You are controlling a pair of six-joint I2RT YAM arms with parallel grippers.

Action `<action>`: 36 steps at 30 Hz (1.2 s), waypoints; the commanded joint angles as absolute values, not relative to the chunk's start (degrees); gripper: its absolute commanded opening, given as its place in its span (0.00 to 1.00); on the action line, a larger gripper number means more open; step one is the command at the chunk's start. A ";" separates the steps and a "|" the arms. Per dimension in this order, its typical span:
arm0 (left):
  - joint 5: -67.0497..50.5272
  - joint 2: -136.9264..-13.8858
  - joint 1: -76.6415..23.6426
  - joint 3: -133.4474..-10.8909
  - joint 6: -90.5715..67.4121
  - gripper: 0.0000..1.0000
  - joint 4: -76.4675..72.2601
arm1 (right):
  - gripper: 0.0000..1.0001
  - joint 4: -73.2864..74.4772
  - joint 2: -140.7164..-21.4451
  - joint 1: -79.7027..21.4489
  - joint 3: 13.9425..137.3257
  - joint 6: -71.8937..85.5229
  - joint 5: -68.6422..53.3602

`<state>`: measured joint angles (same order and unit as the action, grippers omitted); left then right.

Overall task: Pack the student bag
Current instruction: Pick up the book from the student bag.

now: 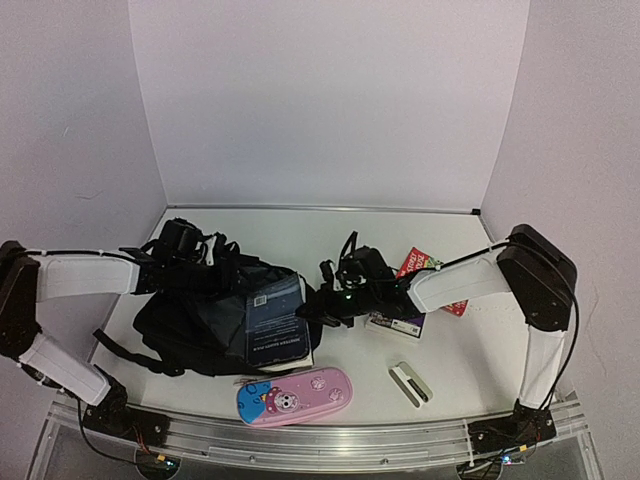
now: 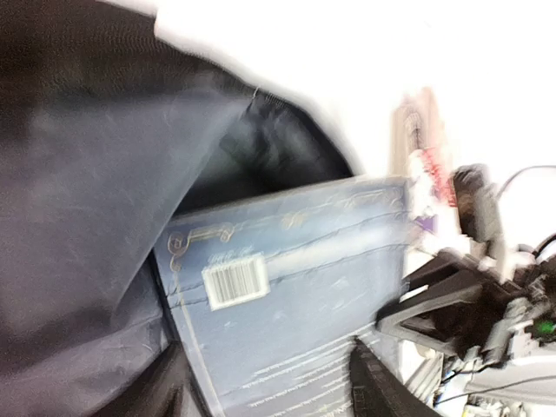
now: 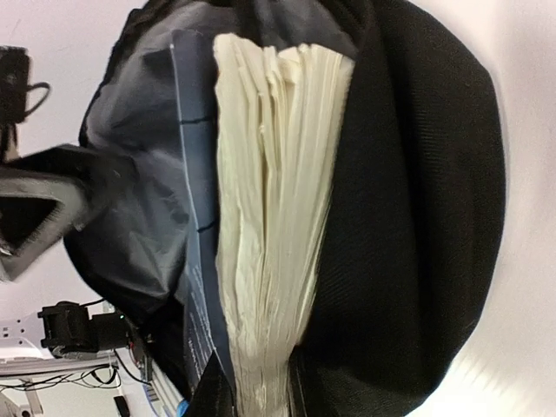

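One student bag [image 1: 170, 322], one blue book [image 1: 275, 325] half inside.
Right end effector [image 1: 320, 305] pinches the book; left end effector [image 1: 212, 255] hovers, jaws wide.

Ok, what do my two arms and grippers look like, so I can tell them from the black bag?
They match. The left arm and right arm have white covers between bulky black joints, with thin black cables running along them. The left gripper and right gripper are all black, built from angular open frames. A small green light glows at the right wrist.
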<state>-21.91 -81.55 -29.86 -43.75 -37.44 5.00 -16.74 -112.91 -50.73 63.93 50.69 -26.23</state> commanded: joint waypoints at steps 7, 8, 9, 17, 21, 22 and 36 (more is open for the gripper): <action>-27.32 -69.94 -27.41 -47.45 -36.88 0.83 8.47 | 0.00 -28.79 -99.38 -50.94 60.71 53.30 -25.93; -28.77 -69.72 -27.37 -47.28 -36.81 0.84 7.84 | 0.00 -29.31 -98.79 -50.94 60.49 53.40 -25.92; -30.16 -69.49 -27.37 -46.85 -36.73 0.84 7.11 | 0.00 -29.87 -98.05 -50.97 60.28 53.59 -25.88; -38.93 -68.55 -27.33 -44.12 -36.82 0.89 0.29 | 0.00 -36.02 -92.30 -50.90 57.98 54.84 -26.46; -44.00 -69.17 -27.33 -43.87 -38.03 0.91 -4.29 | 0.00 -38.38 -90.52 -50.95 57.09 54.67 -27.29; -45.41 -69.26 -27.33 -43.86 -38.30 0.91 -5.58 | 0.00 -39.04 -90.39 -50.95 56.95 54.73 -27.72; -53.89 -68.73 -27.33 -41.43 -49.53 0.10 -27.29 | 0.11 -48.33 -92.23 -50.93 54.12 57.30 -30.15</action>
